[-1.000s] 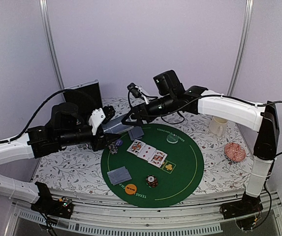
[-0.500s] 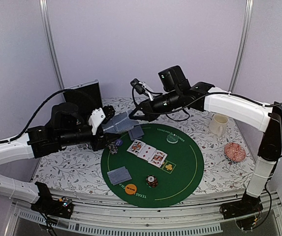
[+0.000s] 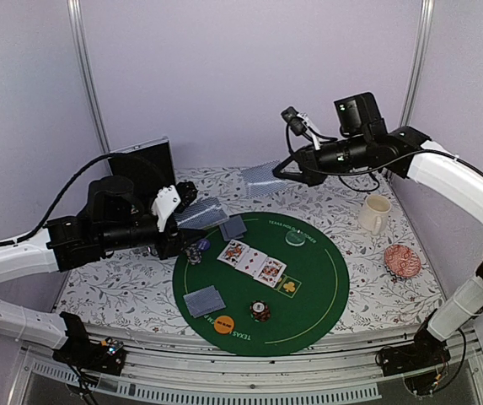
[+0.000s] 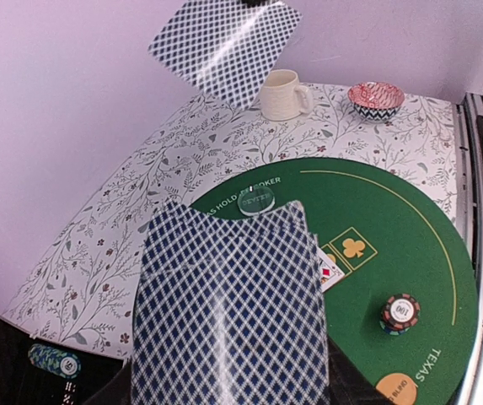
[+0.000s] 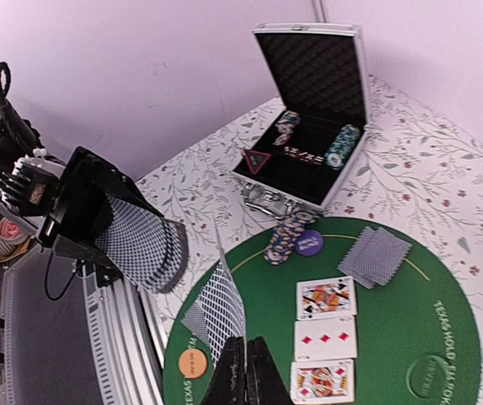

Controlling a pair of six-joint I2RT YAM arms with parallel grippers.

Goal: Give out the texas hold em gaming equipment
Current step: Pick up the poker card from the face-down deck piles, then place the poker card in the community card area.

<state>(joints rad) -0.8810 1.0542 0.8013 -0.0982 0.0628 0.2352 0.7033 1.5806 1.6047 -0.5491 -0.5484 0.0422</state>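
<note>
Now | right end effector (image 3: 290, 173) clamped on one card (image 3: 260, 178) | left end effector (image 3: 184, 211) grips deck (image 4: 228, 312) | I judge card light, bendy, slippery; pinch its edge firmly.

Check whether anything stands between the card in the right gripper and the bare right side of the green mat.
Nothing visible does. The card hangs from the right gripper above the table's far side; the clear disc lies by the mat's far rim, the mug stands off it.

On the round mat (image 3: 308, 278), three face-up cards (image 3: 252, 261) lie centre, a chip stack (image 3: 260, 311) nearer; mug (image 3: 373, 214) and bowl (image 3: 402, 261) stand right of it
</note>
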